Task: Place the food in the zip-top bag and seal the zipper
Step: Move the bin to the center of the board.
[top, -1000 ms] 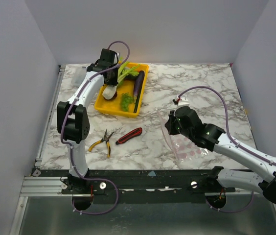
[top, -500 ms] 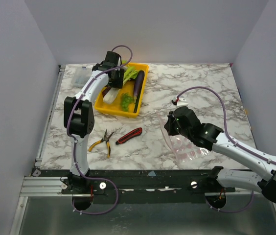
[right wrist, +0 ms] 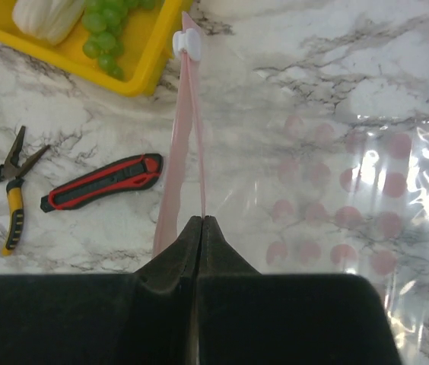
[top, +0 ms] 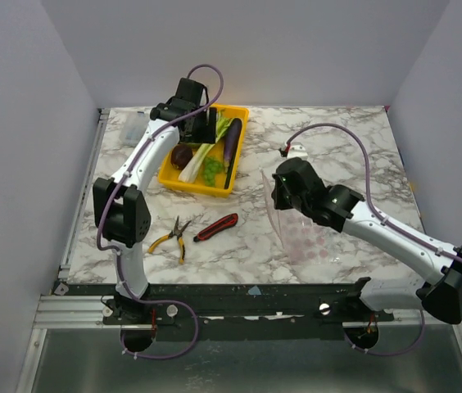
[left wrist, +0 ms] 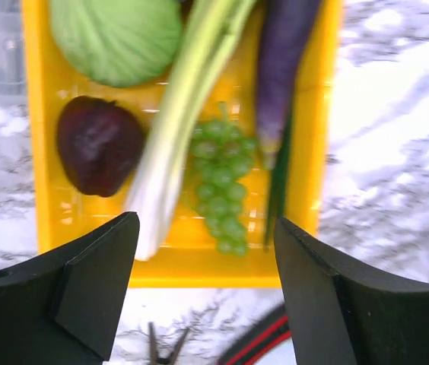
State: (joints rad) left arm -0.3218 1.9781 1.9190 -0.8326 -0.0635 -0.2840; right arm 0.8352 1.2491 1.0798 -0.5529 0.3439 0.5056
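Clearly the loading step is in hand: the left gripper hangs wide open and empty over the yellow tray, at 11 o'clock on the table, with grapes and leek below its jaws. The right gripper, at 3 o'clock, is pinched tight on the zipper, holding up the mouth of the zip-top bag. The next move calls for descending, closing on one item and carrying it over.

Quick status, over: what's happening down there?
Left hand open over food in yellow tray. Right hand shut on zipper, bag empty. Pliers, knife near bag.
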